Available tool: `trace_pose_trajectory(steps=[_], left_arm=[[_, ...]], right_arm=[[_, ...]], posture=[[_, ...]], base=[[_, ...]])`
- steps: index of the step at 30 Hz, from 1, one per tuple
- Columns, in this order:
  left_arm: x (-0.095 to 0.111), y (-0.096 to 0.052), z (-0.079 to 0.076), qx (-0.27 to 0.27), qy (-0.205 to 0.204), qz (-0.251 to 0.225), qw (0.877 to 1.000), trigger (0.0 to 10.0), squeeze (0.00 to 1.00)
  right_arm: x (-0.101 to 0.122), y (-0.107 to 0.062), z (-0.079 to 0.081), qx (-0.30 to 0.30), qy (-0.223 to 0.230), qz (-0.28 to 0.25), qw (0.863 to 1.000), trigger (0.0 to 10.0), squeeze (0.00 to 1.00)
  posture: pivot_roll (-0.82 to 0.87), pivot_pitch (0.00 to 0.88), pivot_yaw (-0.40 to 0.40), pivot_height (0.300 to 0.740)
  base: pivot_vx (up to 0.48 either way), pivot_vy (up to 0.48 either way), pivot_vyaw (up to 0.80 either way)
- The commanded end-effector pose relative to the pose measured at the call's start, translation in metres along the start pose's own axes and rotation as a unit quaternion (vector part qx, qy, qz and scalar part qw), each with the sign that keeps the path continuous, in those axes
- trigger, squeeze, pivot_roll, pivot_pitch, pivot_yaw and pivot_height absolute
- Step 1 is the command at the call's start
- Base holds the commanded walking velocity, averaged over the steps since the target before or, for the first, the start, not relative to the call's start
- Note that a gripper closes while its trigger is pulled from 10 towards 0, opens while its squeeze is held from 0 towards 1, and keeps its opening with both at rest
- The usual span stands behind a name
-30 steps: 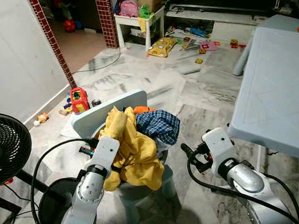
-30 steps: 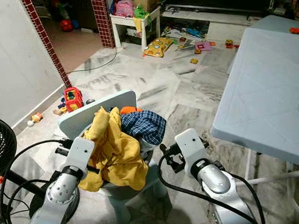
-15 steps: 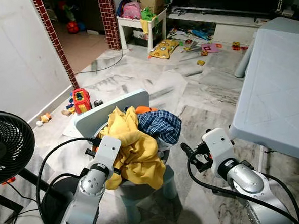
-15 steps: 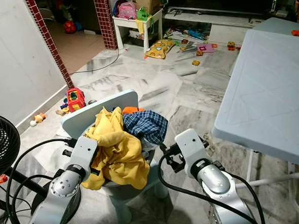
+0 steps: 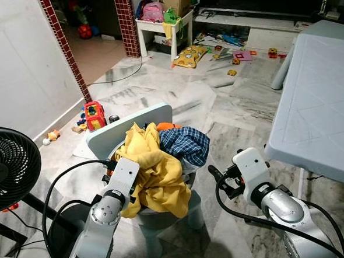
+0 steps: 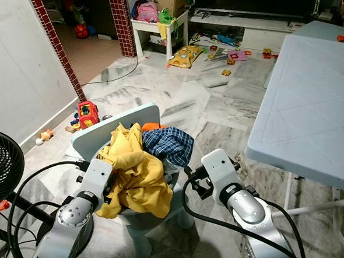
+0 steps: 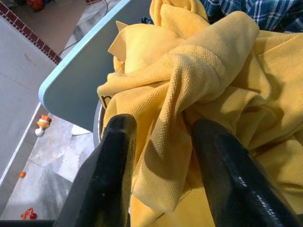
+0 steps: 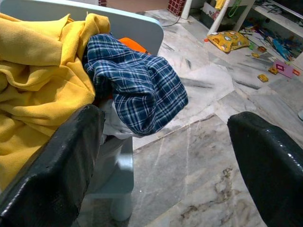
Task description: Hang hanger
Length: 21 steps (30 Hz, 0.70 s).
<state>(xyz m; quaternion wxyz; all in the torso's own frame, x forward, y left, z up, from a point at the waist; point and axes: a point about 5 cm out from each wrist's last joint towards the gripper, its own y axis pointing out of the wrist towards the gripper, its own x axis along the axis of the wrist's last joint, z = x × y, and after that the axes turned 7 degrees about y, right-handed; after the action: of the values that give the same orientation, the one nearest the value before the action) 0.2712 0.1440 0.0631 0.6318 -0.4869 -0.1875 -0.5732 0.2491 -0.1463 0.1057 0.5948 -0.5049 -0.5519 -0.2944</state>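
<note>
Left tool (image 7: 161,156), fingers spread, straddles yellow shirt (image 5: 154,177) on chair (image 5: 128,127); right tool (image 8: 165,161) open nearby. Risk: shirt snags, drags whole pile off.

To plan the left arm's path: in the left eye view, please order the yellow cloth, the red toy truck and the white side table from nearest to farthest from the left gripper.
1. yellow cloth, at the left gripper, on the chair.
2. red toy truck, on the floor by the wall.
3. white side table, far across the room.

Open marble floor (image 5: 229,111) lies centre frame between the clothes-heaped chair (image 5: 128,124) and the pale surface (image 5: 317,114) at right, while the black fan (image 5: 8,168) at lower left blocks that side.
</note>
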Motion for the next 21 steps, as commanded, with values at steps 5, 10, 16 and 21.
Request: trace_pose_trajectory(steps=[5, 10, 16, 21], left_arm=[[0.005, 0.004, -0.001, -0.018, 0.025, -0.005, 1.0, 10.0, 0.23], [0.014, 0.012, 0.002, -0.021, 0.034, -0.013, 0.999, 10.0, 0.13], [0.007, 0.019, 0.002, -0.029, 0.033, 0.002, 0.999, 10.0, 0.0], [0.005, 0.024, 0.003, -0.038, 0.017, 0.01, 0.999, 10.0, 1.0]], right_arm=[[0.0, 0.0, 0.001, 0.003, 0.0, 0.0, 1.0, 10.0, 0.0], [0.001, 0.001, 0.001, 0.003, -0.001, -0.001, 1.0, 10.0, 0.0], [0.001, 0.0, 0.001, 0.002, -0.001, -0.001, 1.0, 10.0, 0.0], [0.001, -0.001, 0.001, 0.001, -0.001, -0.001, 1.0, 10.0, 0.0]], posture=[[-0.2, 0.019, 0.033, 0.74], [-0.21, 0.016, 0.035, 0.74], [-0.22, 0.018, 0.038, 0.74], [-0.22, 0.02, 0.04, 0.74]], base=[[0.0, 0.0, 0.0], [0.0, 0.0, 0.0], [0.0, 0.0, 0.0], [0.0, 0.0, 0.0]])
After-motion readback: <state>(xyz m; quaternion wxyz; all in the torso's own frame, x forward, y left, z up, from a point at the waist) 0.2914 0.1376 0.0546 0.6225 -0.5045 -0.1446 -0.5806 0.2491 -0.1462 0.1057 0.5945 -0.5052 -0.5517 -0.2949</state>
